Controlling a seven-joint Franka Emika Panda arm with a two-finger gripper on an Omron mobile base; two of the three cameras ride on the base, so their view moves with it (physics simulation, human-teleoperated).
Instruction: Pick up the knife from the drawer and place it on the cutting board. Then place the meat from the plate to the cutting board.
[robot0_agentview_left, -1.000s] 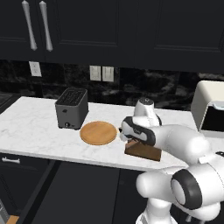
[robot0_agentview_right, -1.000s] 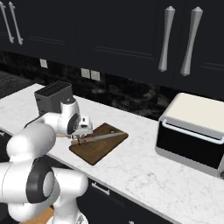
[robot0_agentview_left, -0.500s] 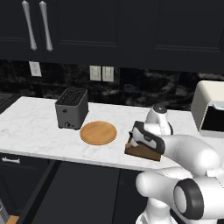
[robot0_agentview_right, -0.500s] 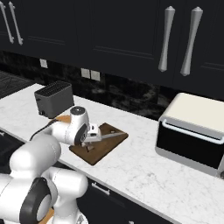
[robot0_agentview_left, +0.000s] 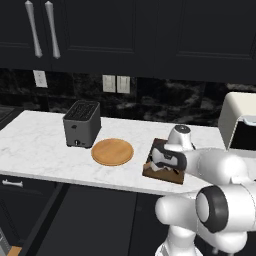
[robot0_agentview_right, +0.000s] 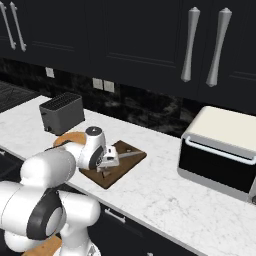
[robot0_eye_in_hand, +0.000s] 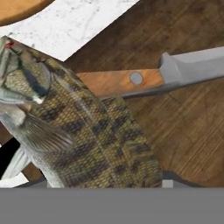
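Tool (robot0_agentview_left: 161, 165): dark two-finger type on a white arm, positioned low over the dark brown rectangular wooden cutting board (robot0_agentview_left: 170, 176), at the board's end nearer the plate. Whether it is clenched on the fish or released cannot be told; the finger tips are hidden behind the fish in the hand view.

Meat (robot0_eye_in_hand: 83, 131): elongated fish-shaped piece with olive-brown scaled body, dark markings and a grey-silver head, seen directly in front of the tool. In the hand view it is laid across the wooden handle of the knife and overlaps the board's edge, its head reaching over the white marble. Whether it is resting on the board or lifted above it cannot be told.

Knife (robot0_eye_in_hand: 166, 74): slim, light orange-brown wooden handle with one silver rivet, grey metal blade. It is laid flat on the cutting board (robot0_eye_in_hand: 183, 131), just beyond the meat.

Plate (robot0_agentview_left: 112, 151): round flat tan-orange wooden disc, bare, set on the white marble tabletop (robot0_agentview_left: 35, 150) just beside the board.

Dark grey toaster (robot0_agentview_left: 82, 123): placed beyond the plate.

Cream-topped black oven (robot0_agentview_right: 220, 150): placed well apart on the board's far side.
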